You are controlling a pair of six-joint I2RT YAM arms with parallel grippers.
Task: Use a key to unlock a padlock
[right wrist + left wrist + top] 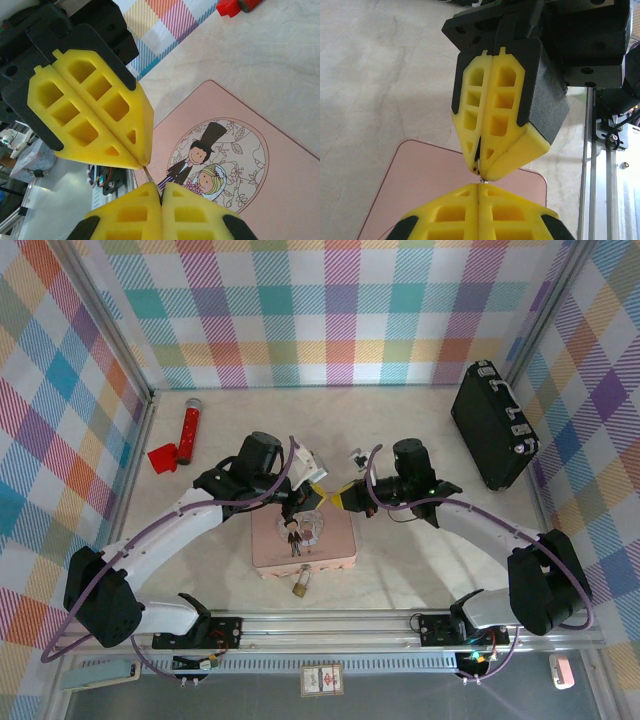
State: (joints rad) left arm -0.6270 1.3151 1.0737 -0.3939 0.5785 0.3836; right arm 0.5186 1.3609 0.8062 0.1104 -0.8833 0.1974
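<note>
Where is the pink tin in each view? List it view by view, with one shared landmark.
Top external: tin at picture centre.
Left wrist: lower half, left of centre, partly hidden.
Right wrist: right half, cartoon couple on it.
Landmark: shut left gripper and shut right gripper, set tip to tip.

Left hand (318,485) and right hand (343,498) meet tip to tip over a pink tin box (335,550); the padlock (299,589) lies on the tabletop (400,575) just beside its near edge, black case (493,425) far right.
</note>
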